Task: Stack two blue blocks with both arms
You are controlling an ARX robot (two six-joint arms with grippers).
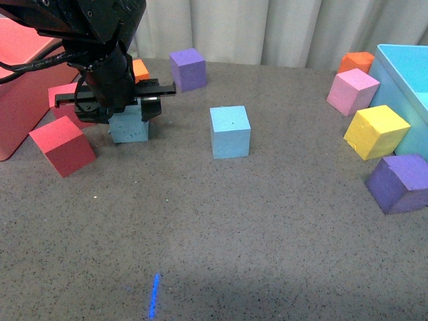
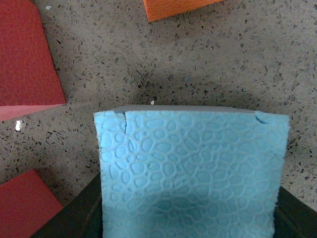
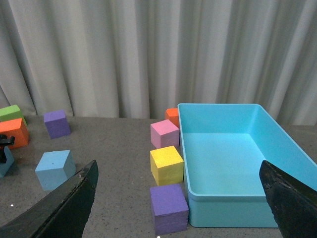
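Nearest, the right gripper point(image 3: 178, 166) hangs with fingers point(image 3: 64, 203) spread wide, empty. Beyond it the smooth blue block point(image 1: 230, 131) sits free on the bench point(image 1: 234, 234). Left of that block, the left gripper point(image 1: 129, 119) clamps the scuffed blue block point(image 1: 132, 128) — the pickup step. Next, it seems: lift, carry over the smooth block, square up, set down.

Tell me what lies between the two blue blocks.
Nothing: the front view shows only bare grey table between the scuffed blue block and the smooth blue block.

No readable text, labels, brands, numbers or signs in any view
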